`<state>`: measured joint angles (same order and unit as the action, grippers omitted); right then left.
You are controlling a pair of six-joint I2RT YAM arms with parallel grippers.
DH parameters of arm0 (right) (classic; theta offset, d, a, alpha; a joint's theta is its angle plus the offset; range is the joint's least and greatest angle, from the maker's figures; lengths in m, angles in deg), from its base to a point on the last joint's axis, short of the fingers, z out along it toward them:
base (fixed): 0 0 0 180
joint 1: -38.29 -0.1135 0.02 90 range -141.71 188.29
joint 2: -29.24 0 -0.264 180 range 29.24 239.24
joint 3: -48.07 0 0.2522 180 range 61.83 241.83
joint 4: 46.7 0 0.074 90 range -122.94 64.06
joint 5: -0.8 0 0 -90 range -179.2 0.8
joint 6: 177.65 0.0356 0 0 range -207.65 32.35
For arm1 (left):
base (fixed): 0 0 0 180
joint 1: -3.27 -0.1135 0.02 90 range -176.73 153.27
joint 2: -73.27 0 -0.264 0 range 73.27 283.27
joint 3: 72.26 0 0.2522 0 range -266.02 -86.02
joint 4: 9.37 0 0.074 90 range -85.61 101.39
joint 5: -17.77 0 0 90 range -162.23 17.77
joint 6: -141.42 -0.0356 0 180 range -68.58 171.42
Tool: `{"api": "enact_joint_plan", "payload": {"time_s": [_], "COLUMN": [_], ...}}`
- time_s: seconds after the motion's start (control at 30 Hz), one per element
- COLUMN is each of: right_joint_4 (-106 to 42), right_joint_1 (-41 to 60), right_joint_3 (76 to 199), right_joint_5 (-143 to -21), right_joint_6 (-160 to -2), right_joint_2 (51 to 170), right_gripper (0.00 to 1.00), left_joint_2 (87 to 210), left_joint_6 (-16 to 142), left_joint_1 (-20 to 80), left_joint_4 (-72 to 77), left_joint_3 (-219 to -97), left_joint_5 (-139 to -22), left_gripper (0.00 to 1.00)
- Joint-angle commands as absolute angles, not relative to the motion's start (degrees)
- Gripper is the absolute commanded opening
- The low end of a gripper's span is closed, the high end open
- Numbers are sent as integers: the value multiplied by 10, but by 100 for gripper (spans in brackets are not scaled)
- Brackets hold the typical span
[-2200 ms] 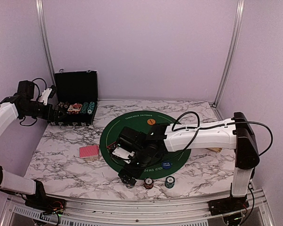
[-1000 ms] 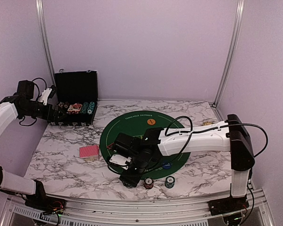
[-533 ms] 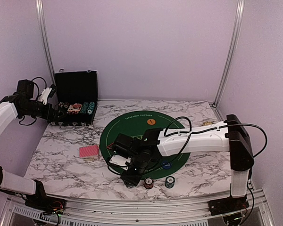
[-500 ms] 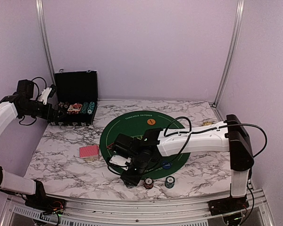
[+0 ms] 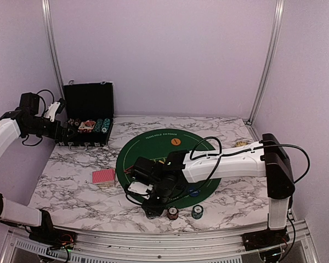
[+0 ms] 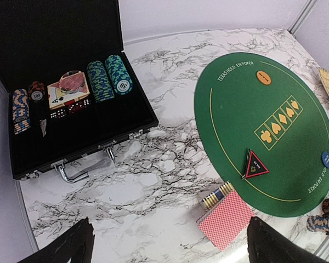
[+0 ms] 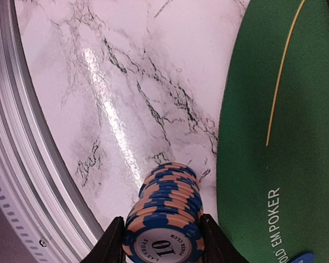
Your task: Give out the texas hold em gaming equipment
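Right pincer [image 7: 162, 219]: partly closed, fingers pressed against both sides of the orange-and-blue chip stack [image 7: 167, 200]. The stack stands on the counter [image 7: 98, 82] at its near edge, just beside the green mat [image 7: 296, 109]. Left pincer [image 6: 169, 224]: fully open, empty, at the counter's far-left corner beside the black case [image 6: 71, 148].

Left arm [image 5: 4, 139] is bending upward at the far left, its left gripper [image 6: 171, 247] holding both fingers spread wide, gripping nothing. Right arm [image 5: 236, 162] is lying stretched low and leftward from its base, its right gripper [image 7: 162, 244] pointing downward, fingers pressing either side of a chip stack [image 7: 167, 203].
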<state>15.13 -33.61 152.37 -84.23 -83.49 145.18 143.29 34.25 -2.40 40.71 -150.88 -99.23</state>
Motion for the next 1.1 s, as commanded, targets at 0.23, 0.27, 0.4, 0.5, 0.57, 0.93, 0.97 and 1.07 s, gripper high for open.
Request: {"api": "enact_joint_plan", "payload": {"time_s": [0.23,0.27,0.4,0.5,0.57,0.93,0.97,1.07], "right_joint_4": [178,181,187,187,185,148,146,132], "right_joint_1": [-342,-342,-342,-341,-336,-262,-258,-241], "right_joint_3": [1566,1572,1595,1614,1630,1765,1779,1810], "right_joint_5": [-853,-855,-867,-874,-886,-915,-918,-927], "right_joint_6": [-835,-835,-829,-825,-824,-812,-812,-807], "right_joint_2": [1439,1440,1440,1446,1456,1590,1603,1640], "right_gripper": [27,25,21,19,19,17,17,17], "left_joint_2": [1420,1420,1420,1419,1419,1420,1420,1420], "left_joint_6": [337,337,337,336,335,335,335,336], "left_joint_1": [-25,-25,-25,-25,-25,-25,-25,-25], "left_joint_4": [420,421,421,421,421,421,421,420], "left_joint_3": [-1520,-1520,-1519,-1519,-1519,-1518,-1518,-1516], "left_joint_5": [-1005,-1005,-1005,-1003,-1004,-1011,-1011,-1013], "left_gripper": [99,99,99,99,99,99,99,99]}}
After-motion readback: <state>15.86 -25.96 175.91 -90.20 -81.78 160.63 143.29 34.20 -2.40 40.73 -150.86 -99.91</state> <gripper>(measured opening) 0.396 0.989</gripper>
